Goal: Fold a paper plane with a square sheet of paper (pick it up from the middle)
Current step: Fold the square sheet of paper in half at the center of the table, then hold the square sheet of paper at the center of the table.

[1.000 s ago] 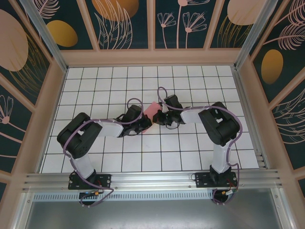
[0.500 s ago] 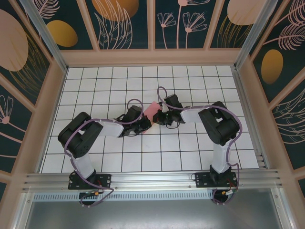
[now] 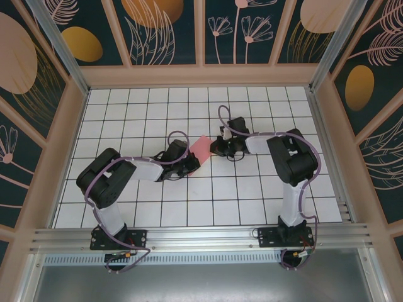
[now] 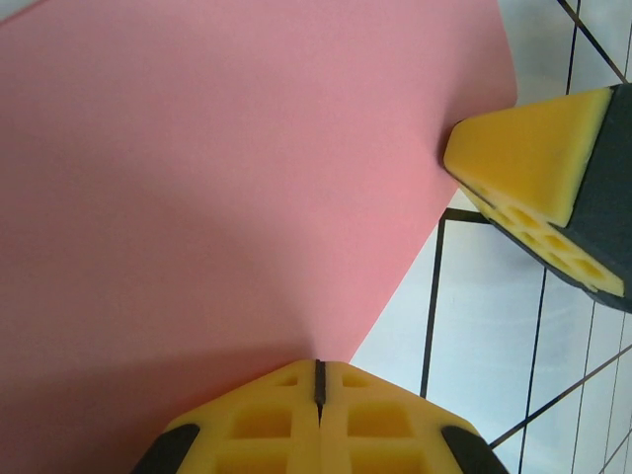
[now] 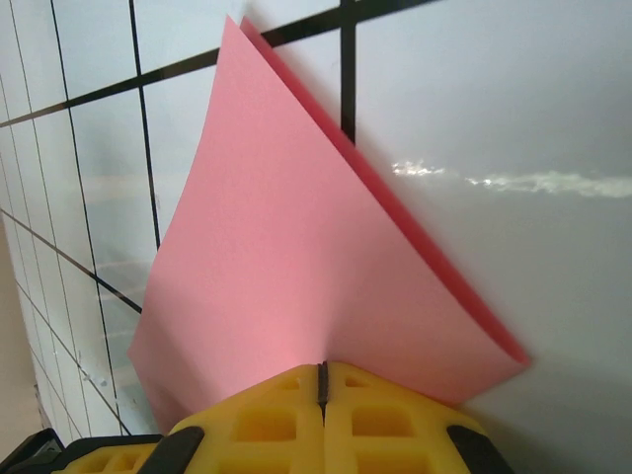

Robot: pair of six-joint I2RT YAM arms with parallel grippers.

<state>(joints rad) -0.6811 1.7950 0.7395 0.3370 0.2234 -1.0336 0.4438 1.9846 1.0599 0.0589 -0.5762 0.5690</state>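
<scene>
The square sheet of paper is pink, doubled over, and held up between both grippers near the table's middle. My left gripper is shut on its near left edge. In the left wrist view the sheet spreads away from the closed yellow jaws, with a yellow fingertip of the other gripper at its right corner. My right gripper is shut on the sheet's right edge. In the right wrist view two pink layers rise from the closed jaws over the tiles.
The white grid table is bounded by tan frame walls with dark floral panels. An aluminium rail runs along the near edge by the arm bases. Both arms' elbows stand over the table's left and right halves.
The right arm has drawn its wrist to the right and farther back, and more of the pink sheet shows between the grippers. The left arm has stayed put.
</scene>
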